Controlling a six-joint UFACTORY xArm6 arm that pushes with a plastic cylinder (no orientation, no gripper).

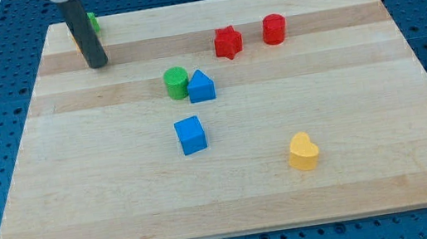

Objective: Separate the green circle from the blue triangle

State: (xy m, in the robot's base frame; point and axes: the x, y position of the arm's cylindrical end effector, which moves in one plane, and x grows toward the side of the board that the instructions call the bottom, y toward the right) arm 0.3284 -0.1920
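The green circle stands near the board's middle, touching the blue triangle on its right side. My tip rests on the board at the view's upper left, well to the left of and above both blocks, touching neither. The rod rises from it toward the view's top edge.
A blue cube lies below the pair. A red star and a red cylinder sit at the upper right. A yellow heart lies at the lower right. A green block peeks out behind the rod. The wooden board lies on a blue pegboard.
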